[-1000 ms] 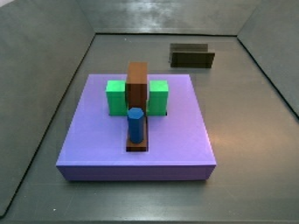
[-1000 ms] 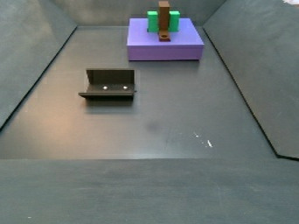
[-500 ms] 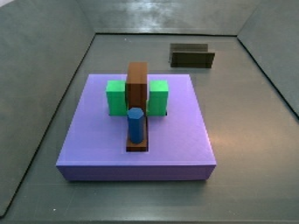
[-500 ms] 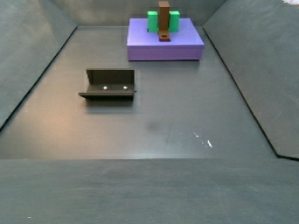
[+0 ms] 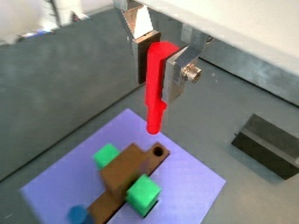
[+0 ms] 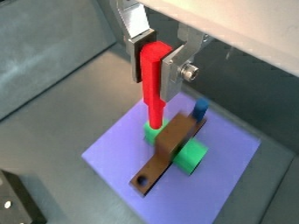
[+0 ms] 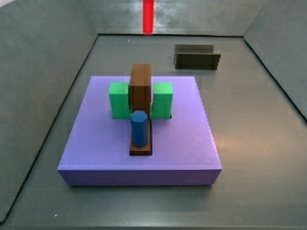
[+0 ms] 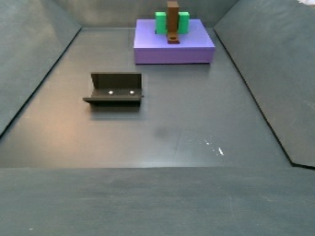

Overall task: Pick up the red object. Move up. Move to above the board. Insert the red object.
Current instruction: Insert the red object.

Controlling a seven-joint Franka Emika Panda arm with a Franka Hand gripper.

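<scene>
In both wrist views my gripper (image 5: 156, 63) (image 6: 155, 64) is shut on the red object (image 5: 155, 87) (image 6: 153, 87), a thin red peg hanging upright below the fingers, high above the board. The peg's lower end shows at the top edge of a side view (image 7: 149, 16); the gripper itself is out of both side views. The board (image 7: 142, 103) is a dark-brown bar lying across a green block (image 7: 120, 100) on the purple slab (image 7: 180, 144). It also shows in the wrist views (image 5: 122, 179) (image 6: 170, 153), with a hole near one end (image 5: 156, 152). A blue peg (image 7: 139, 128) stands in the board's other end.
The fixture (image 8: 114, 89) stands on the grey floor apart from the slab; it also shows in a side view (image 7: 197, 57) and a wrist view (image 5: 271, 144). Grey walls enclose the floor on all sides.
The red peg's lower end has come into the top of a side view above the slab's far side. Slab, board, blue peg and fixture have not moved.
</scene>
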